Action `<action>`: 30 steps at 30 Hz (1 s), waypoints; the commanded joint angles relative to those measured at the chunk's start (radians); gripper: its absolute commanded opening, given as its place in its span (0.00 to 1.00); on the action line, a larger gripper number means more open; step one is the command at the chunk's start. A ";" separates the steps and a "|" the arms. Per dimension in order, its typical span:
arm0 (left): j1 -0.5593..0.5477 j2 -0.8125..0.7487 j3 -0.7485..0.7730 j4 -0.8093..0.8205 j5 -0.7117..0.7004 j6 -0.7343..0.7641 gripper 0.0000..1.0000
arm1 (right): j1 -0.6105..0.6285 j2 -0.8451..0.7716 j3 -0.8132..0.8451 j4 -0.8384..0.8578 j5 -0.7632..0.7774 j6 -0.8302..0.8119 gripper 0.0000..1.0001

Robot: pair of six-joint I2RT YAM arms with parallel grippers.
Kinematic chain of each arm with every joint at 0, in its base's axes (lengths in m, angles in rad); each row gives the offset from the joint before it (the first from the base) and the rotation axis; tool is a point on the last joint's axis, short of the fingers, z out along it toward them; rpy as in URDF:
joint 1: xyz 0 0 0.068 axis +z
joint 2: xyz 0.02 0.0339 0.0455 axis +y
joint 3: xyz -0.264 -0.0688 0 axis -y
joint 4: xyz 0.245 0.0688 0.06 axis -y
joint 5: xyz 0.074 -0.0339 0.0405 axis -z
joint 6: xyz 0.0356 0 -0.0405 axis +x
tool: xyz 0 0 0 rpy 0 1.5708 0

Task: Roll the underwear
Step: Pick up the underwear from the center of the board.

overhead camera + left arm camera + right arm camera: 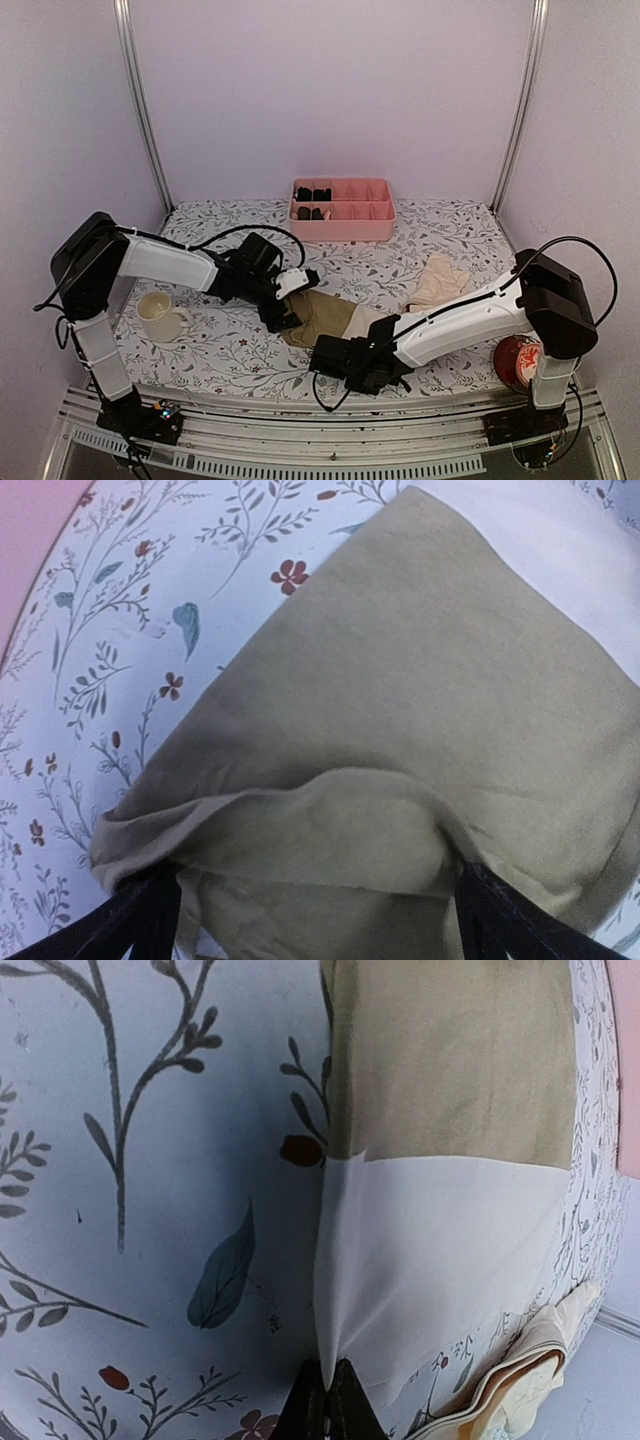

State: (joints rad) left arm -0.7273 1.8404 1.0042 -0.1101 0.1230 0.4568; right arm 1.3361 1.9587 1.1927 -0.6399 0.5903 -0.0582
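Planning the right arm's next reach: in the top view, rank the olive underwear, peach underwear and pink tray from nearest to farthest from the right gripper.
1. Olive underwear: at the right gripper, its cream corner in the jaws.
2. Peach underwear: farther back, on the right.
3. Tray: at the table's far edge, centre.

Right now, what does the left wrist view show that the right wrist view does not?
Only left wrist: the open left gripper straddling a raised fold of the olive-brown underwear. Only right wrist: the right gripper, shut on that garment's cream edge, and the peach-beige underwear beyond. Both: the olive-brown fabric on the floral table cover.
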 commanded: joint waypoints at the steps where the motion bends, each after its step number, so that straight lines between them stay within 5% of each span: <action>1: 0.030 -0.091 -0.036 0.016 0.031 -0.010 0.98 | -0.057 -0.045 0.010 -0.060 -0.106 -0.018 0.03; 17: 0.012 -0.176 -0.099 0.018 0.136 0.079 0.98 | -0.124 -0.122 0.089 -0.066 -0.169 -0.067 0.03; 30: -0.032 -0.228 -0.171 0.021 0.225 0.199 0.98 | -0.175 -0.131 0.087 -0.080 -0.029 -0.043 0.03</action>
State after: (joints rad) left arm -0.7273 1.6302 0.8551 -0.0914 0.3073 0.6041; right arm 1.1725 1.8603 1.2713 -0.7097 0.5041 -0.1085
